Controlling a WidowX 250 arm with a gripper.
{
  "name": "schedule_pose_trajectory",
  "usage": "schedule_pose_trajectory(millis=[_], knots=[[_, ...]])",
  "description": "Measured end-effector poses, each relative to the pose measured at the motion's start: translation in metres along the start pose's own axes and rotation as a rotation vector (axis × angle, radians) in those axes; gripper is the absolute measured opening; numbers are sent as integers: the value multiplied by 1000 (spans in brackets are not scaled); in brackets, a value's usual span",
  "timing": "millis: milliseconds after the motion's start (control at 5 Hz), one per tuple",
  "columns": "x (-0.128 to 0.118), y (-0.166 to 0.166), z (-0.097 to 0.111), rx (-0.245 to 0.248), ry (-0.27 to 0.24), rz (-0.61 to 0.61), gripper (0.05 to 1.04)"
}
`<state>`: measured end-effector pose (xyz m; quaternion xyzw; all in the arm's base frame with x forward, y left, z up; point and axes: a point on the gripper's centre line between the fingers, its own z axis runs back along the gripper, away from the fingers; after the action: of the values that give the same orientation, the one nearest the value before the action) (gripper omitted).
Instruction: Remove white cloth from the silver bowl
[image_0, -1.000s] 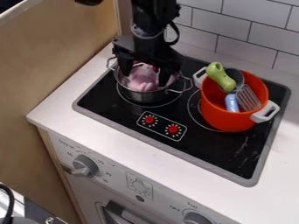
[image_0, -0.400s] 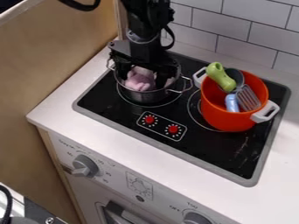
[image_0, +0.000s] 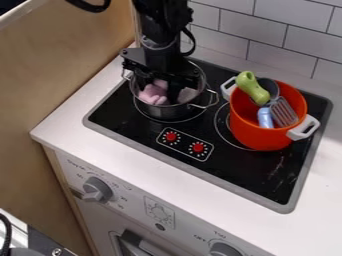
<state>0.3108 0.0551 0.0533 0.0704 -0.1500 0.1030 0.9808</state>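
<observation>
The black gripper (image_0: 157, 91) hangs down into the silver bowl (image_0: 175, 111), a metal pot with wire handles on the back left of the stove. Its fingers stand apart, one near the bowl's left wall and one toward the middle. Between them lies a pale pink, lumpy thing (image_0: 153, 94), looking like bunched cloth. A greyish-white patch (image_0: 188, 95) shows to the right of the right finger; whether it belongs to the same cloth I cannot tell. The gripper's body hides the back of the bowl's inside.
An orange pot (image_0: 257, 137) with white handles stands right of the bowl, holding a green-handled utensil (image_0: 252, 88), a grey slotted turner (image_0: 284, 112) and a blue piece (image_0: 265, 118). A tiled wall (image_0: 280, 32) rises behind; a wooden panel (image_0: 60, 65) stands at left.
The gripper has shifted left over the bowl, and its right finger now stands left of the greyish-white patch. The visible pink part lies slightly further left. The bowl has stayed put.
</observation>
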Motion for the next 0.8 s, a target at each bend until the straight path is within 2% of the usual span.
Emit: schedule_pose_trajectory(millis=[200,600,800], knots=[[0,3,3,-2,37,-13,381],[-1,15,6,13,74,-55,354],[-3,21,19,38,82,-52,354]])
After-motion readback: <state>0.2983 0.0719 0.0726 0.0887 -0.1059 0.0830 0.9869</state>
